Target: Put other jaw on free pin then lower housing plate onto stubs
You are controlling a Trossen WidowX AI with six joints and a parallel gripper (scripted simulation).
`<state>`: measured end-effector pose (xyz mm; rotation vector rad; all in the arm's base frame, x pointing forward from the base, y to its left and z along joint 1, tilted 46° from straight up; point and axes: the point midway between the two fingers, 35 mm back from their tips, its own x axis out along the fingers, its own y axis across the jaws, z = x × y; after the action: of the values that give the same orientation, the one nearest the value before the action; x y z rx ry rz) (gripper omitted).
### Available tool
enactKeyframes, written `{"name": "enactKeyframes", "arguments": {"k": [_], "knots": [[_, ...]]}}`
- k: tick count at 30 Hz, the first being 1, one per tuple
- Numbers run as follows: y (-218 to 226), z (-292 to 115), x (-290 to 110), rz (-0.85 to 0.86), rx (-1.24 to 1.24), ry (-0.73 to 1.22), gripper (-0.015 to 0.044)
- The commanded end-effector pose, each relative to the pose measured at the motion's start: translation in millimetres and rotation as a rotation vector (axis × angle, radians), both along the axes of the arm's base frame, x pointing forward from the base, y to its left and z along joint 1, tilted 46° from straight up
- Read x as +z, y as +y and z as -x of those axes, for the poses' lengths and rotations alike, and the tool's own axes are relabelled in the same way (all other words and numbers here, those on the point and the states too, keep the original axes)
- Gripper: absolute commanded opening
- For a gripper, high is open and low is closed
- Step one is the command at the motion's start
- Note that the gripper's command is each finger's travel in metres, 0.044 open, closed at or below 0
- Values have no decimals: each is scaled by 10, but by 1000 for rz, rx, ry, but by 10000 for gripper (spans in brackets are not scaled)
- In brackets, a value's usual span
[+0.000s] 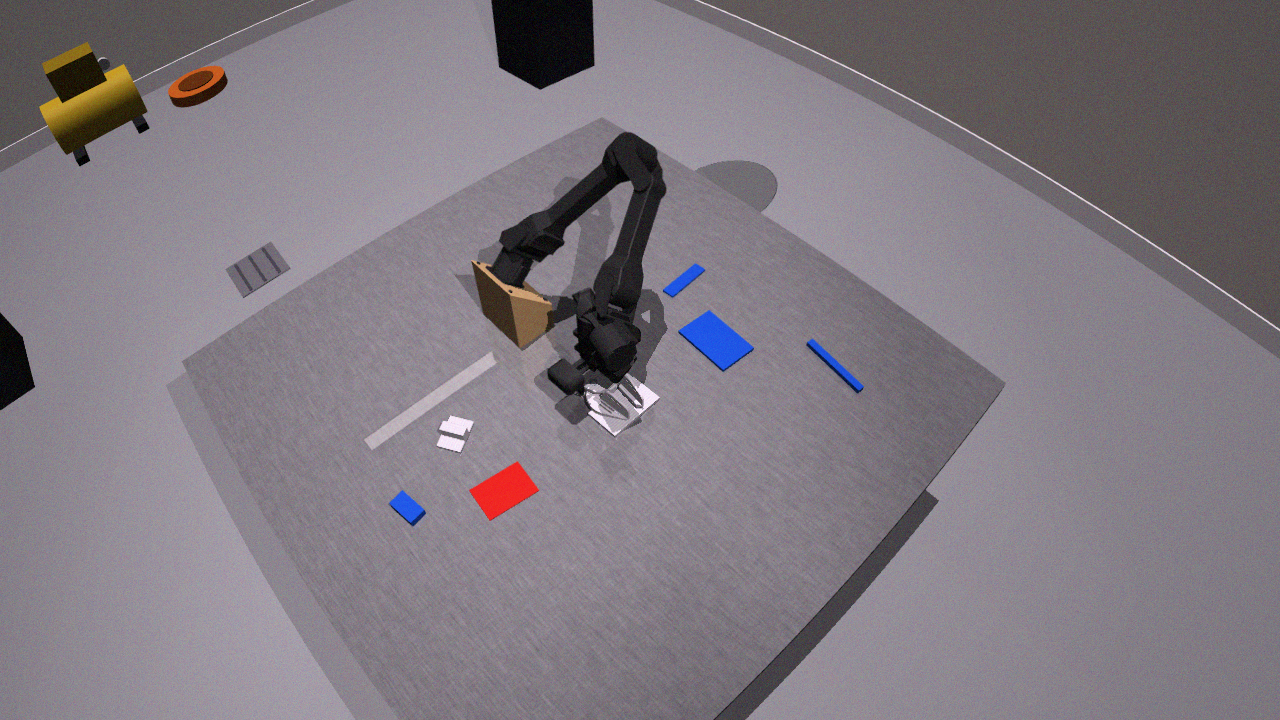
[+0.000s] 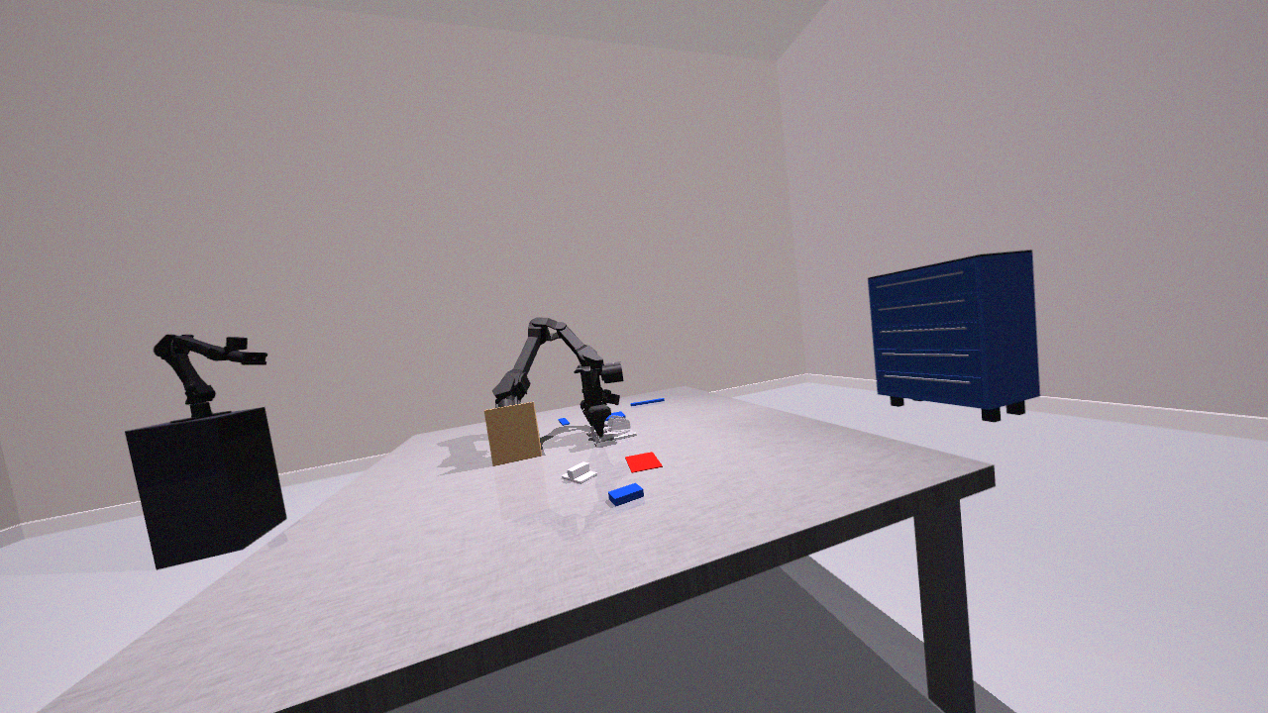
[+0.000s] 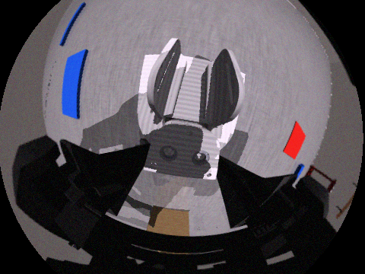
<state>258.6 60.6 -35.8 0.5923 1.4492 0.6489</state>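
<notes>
The white base plate (image 1: 616, 428) (image 3: 143, 87) lies on the table. Two grey jaws, the left jaw (image 3: 164, 81) and the right jaw (image 3: 224, 89), stand apart over it with a ribbed strip between them. My gripper (image 2: 599, 435) (image 3: 183, 153) is shut on the housing plate (image 3: 179, 141), one finger at each side. The housing plate lies over the rear ends of the jaws. Its left hole looks dark; a bright stub end shows at its right hole. The gear teeth and pins are hidden beneath it. I cannot tell whether the plate is fully seated or level.
A tan block (image 1: 528, 313) (image 2: 514, 434) stands by the arm's base. A blue plate (image 1: 716, 340) (image 3: 72, 85) and two blue bars lie to one side. A red plate (image 1: 503, 490) (image 2: 643, 461) (image 3: 294, 141), a small white part (image 1: 454, 426) and a blue block (image 1: 407, 507) (image 2: 625, 494) lie on the other.
</notes>
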Motion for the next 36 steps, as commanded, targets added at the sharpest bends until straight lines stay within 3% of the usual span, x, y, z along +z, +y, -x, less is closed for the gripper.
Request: {"name": "enactKeyframes", "arguments": {"k": [1,36], "knots": [[9,-1,0,-5,-5,3,351],[62,-1,-50,-5,-3,2,351]]}}
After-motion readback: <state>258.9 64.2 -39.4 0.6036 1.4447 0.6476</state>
